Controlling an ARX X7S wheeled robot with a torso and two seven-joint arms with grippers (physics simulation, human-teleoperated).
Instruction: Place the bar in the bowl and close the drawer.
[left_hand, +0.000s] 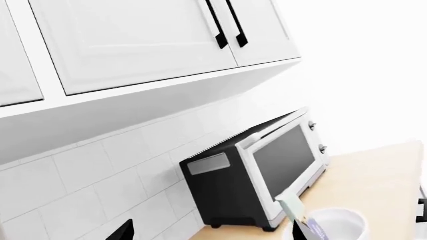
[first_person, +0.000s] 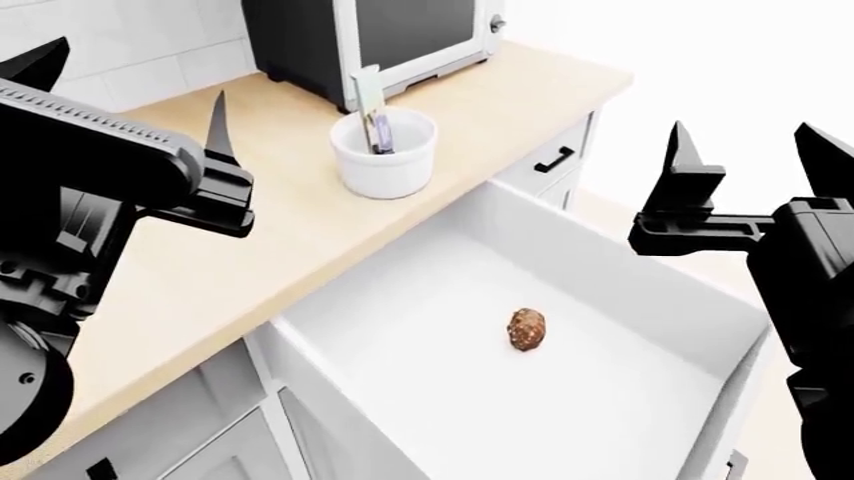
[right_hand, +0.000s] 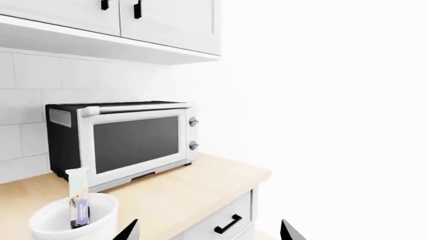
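The white bowl (first_person: 384, 155) stands on the wooden counter in front of the oven. The bar (first_person: 371, 115) stands upright inside it, cream end up, purple-blue part down in the bowl. The wide white drawer (first_person: 641, 275) is pulled out below the counter edge. My left gripper (first_person: 134, 95) hovers open and empty over the counter, left of the bowl. Over the drawer's right side my right gripper (first_person: 750, 150) is also open and empty. The left wrist view shows the bowl (left_hand: 340, 225) and bar (left_hand: 297, 207) by one finger of the left gripper (left_hand: 210, 235). The right wrist view shows the bowl (right_hand: 67, 222), the bar (right_hand: 79, 200) and the right gripper (right_hand: 210, 232).
A brown lumpy ball (first_person: 527, 330) lies on the drawer floor. A black and white toaster oven (first_person: 374, 35) sits at the back of the counter (first_person: 240, 260). A narrow drawer front with a black handle (first_person: 554, 158) is beside the open drawer. Wall cabinets (left_hand: 133, 40) hang above.
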